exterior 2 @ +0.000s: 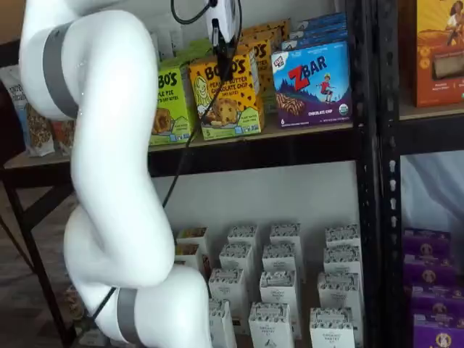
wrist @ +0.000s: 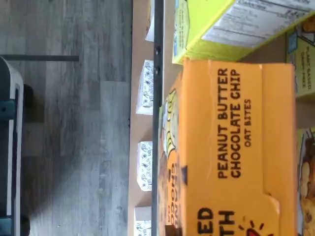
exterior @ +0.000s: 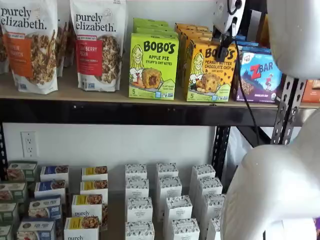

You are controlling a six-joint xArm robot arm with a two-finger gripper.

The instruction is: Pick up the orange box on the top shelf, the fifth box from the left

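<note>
The orange box (exterior: 210, 75) is a Bobo's Peanut Butter Chocolate Chip carton. It stands upright on the top shelf (exterior: 90, 97) between a green carton and a blue ZBar box, and shows in both shelf views (exterior 2: 230, 101). My gripper (exterior: 223, 47) hangs at the box's upper front, its white body above and its black fingers over the box face; it also shows in a shelf view (exterior 2: 226, 61). No gap between the fingers shows. The wrist view shows the box's orange top (wrist: 236, 147), close up.
A green Apple Pie carton (exterior: 152, 65) stands left of the orange box and a ZBar box (exterior: 260, 75) right of it. Granola bags (exterior: 30, 45) stand further left. Small white boxes (exterior: 165, 200) fill the lower shelf. My white arm (exterior 2: 109, 181) stands before the rack.
</note>
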